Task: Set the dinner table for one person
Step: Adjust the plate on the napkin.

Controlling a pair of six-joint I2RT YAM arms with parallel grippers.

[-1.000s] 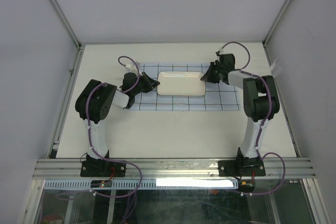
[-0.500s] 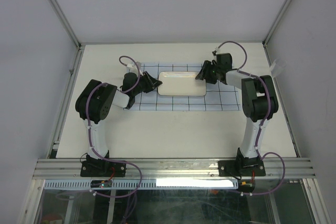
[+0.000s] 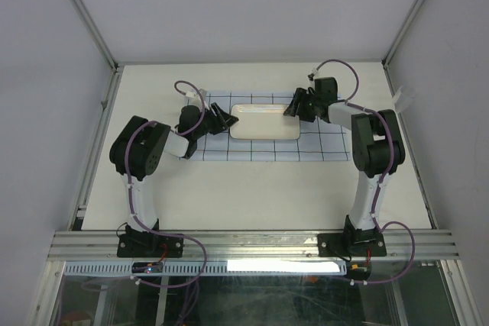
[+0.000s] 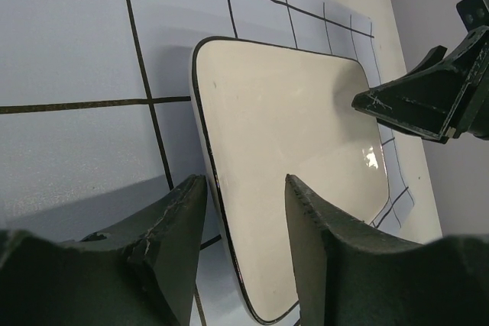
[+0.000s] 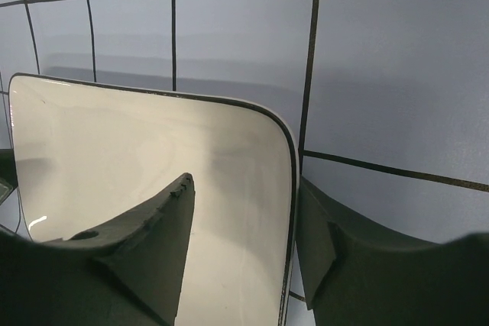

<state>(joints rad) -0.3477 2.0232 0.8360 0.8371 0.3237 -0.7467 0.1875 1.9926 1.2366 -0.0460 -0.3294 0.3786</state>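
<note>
done so far, by the look of it: pale-blue cloth with dark grid lines [image 3: 321,146] spread flat on the far half of the large cream-white matte tabletop [image 3: 252,188], white rectangular plate with thin dark rim [image 3: 265,121] set on the middle of the cloth. left gripper [image 4: 244,185] at one short edge of the plate, jaws apart, rim between them, not clamped. right gripper [image 5: 244,181] at the opposite edge, jaws apart as well. probably left to do: the rest of the setting, nothing of it in view.
</note>
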